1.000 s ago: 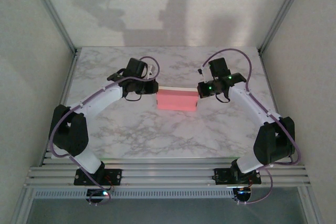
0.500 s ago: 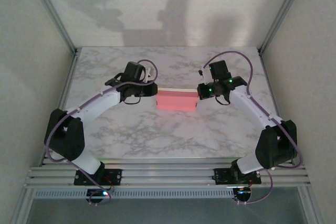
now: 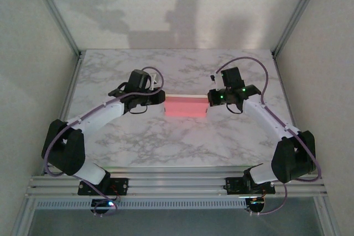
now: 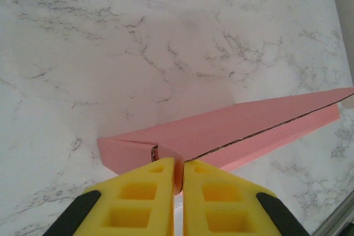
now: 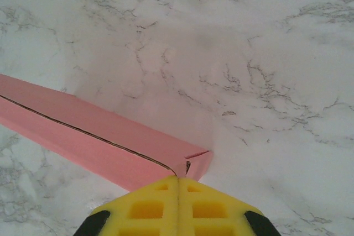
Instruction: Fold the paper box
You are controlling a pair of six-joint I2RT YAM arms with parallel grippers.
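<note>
A white counter [image 3: 182, 136] — grey-veined like marble — carries the pink paper box [image 3: 186, 106] at its middle, lying left to right.

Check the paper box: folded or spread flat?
Folded. The paper box shows pink panels doubled over, edges meeting along a seam; the left gripper and right gripper pinch its ends.
</note>
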